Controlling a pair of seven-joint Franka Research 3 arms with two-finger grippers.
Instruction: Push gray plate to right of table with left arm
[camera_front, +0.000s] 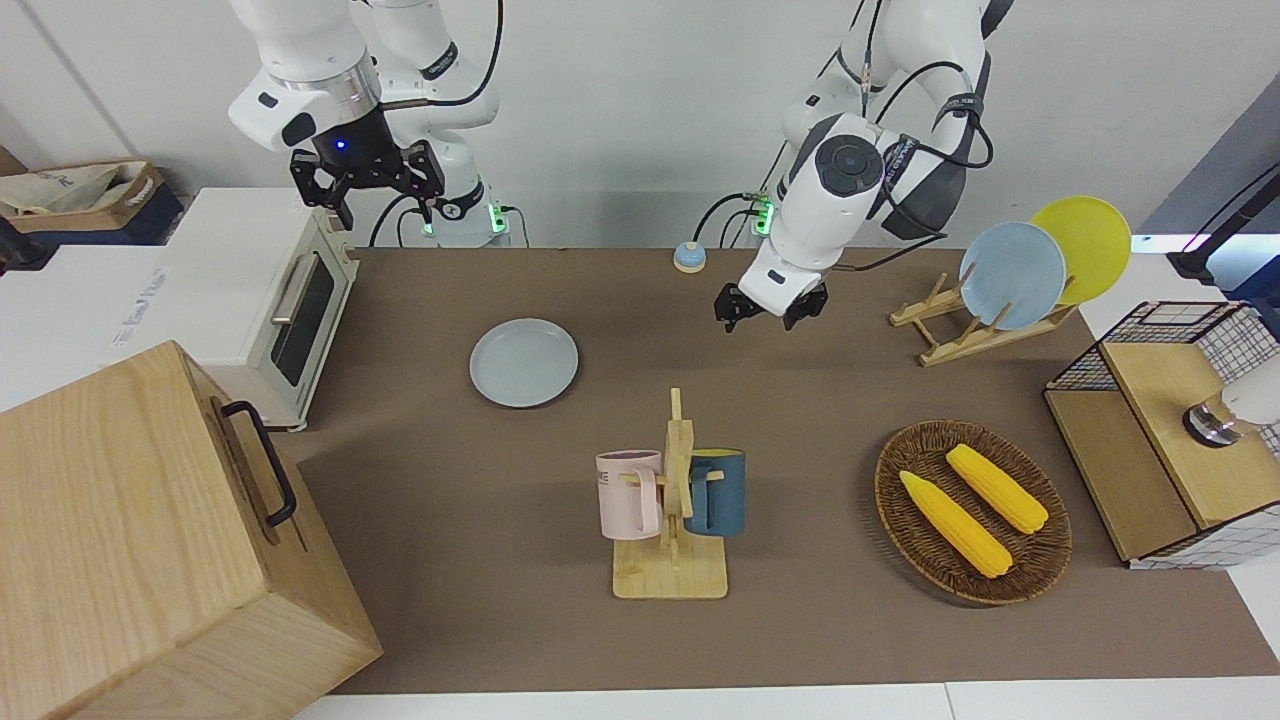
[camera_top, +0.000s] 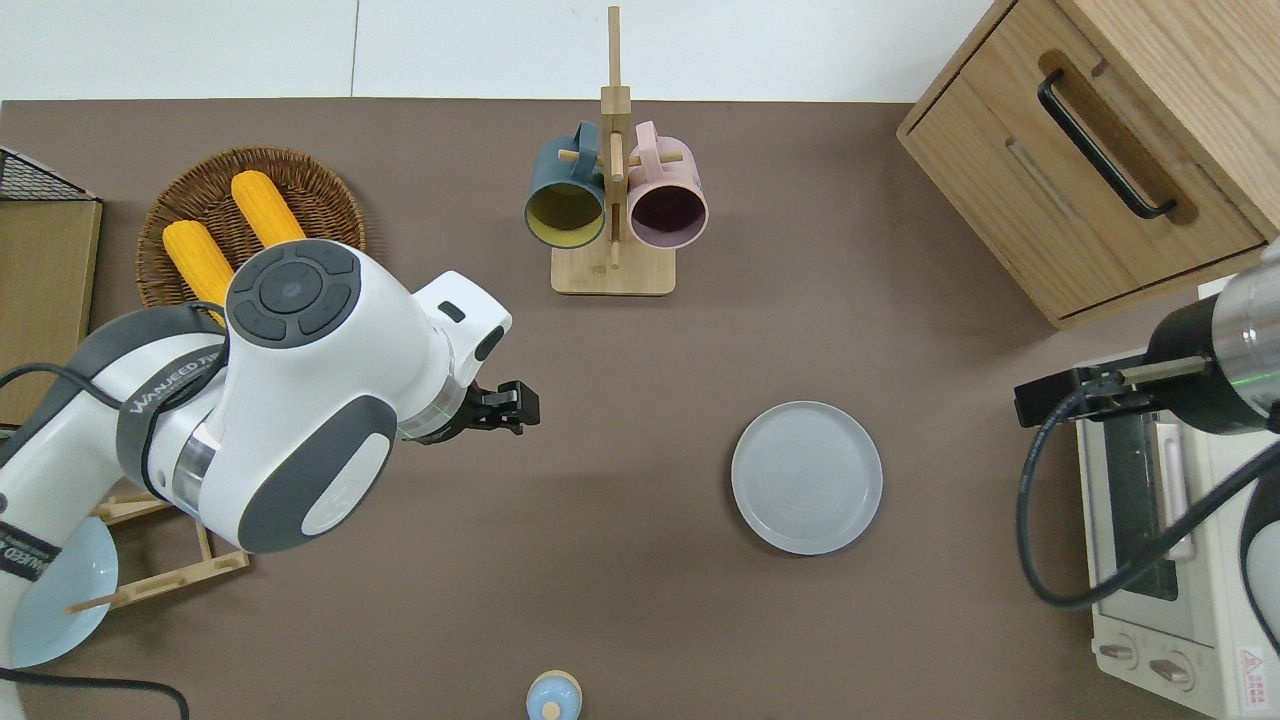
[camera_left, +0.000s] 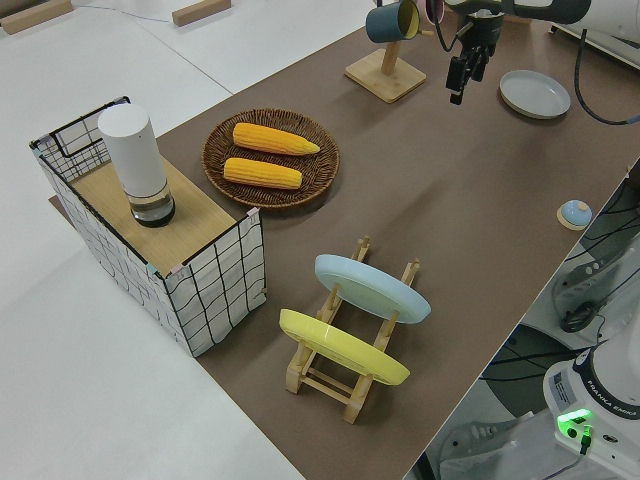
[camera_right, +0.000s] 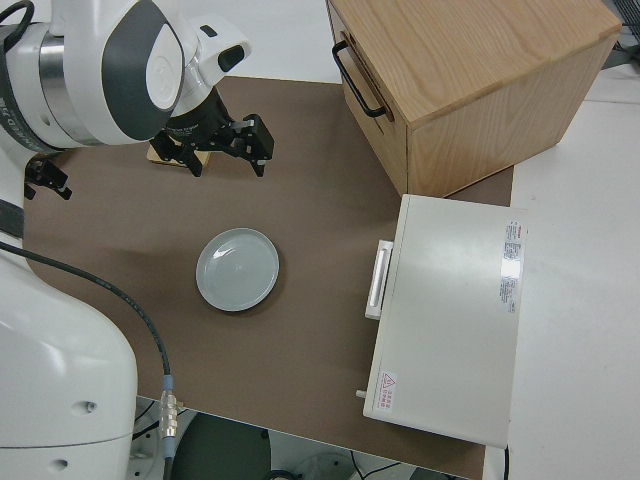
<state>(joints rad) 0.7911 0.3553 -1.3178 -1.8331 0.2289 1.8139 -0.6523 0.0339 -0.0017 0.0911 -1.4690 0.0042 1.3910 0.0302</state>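
The gray plate (camera_front: 524, 362) (camera_top: 806, 477) lies flat on the brown table (camera_front: 830, 390), toward the right arm's end and near the toaster oven. My left gripper (camera_front: 768, 308) (camera_top: 510, 408) hangs open over bare table, about two plate widths from the plate toward the left arm's end, touching nothing. The left side view shows that gripper (camera_left: 465, 70) short of the plate (camera_left: 534, 93). In the right side view the plate (camera_right: 238, 269) sits alone. My right arm is parked with its gripper (camera_front: 368, 180) open.
A mug rack (camera_top: 612, 200) with a blue and a pink mug stands farther from the robots than the plate. A wicker basket (camera_top: 335, 205) of corn, a plate rack (camera_front: 975, 335), a toaster oven (camera_front: 260, 290), a wooden cabinet (camera_front: 150, 540) and a small blue bell (camera_front: 688, 257) are around.
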